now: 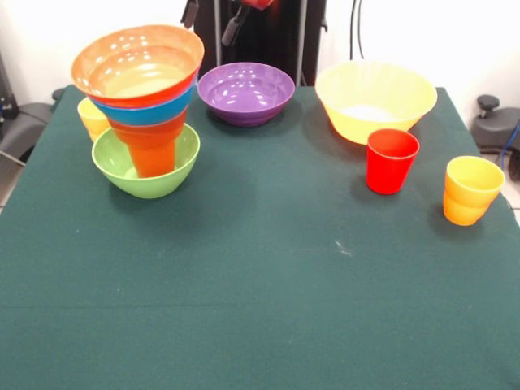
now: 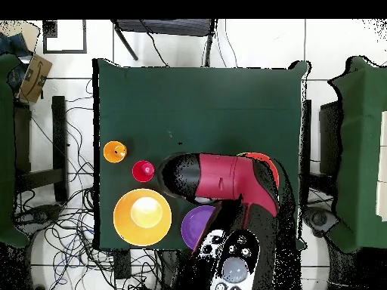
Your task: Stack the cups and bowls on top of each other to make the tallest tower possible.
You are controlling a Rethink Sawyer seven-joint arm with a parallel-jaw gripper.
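Observation:
The tower (image 1: 146, 106) stands at the left: a green bowl (image 1: 122, 166) as base, an orange cup (image 1: 154, 150) in it, then a blue bowl (image 1: 150, 114) and a wide orange bowl (image 1: 134, 49) on top. A yellow cup (image 1: 91, 118) stands behind it. The purple bowl (image 1: 246, 92), big yellow bowl (image 1: 375, 99), red cup (image 1: 392, 160) and yellow-orange cup (image 1: 470, 188) stand apart on the cloth. My gripper (image 1: 213, 18) shows only its tips at the top edge, above and between the tower and the purple bowl, open and empty.
The green cloth table (image 1: 260, 284) runs out to its edges on all sides. In the overhead view my red arm (image 2: 227, 175) hides most of the tower. The purple bowl (image 2: 196, 225), yellow bowl (image 2: 142, 217), red cup (image 2: 143, 171) and yellow-orange cup (image 2: 114, 152) show there.

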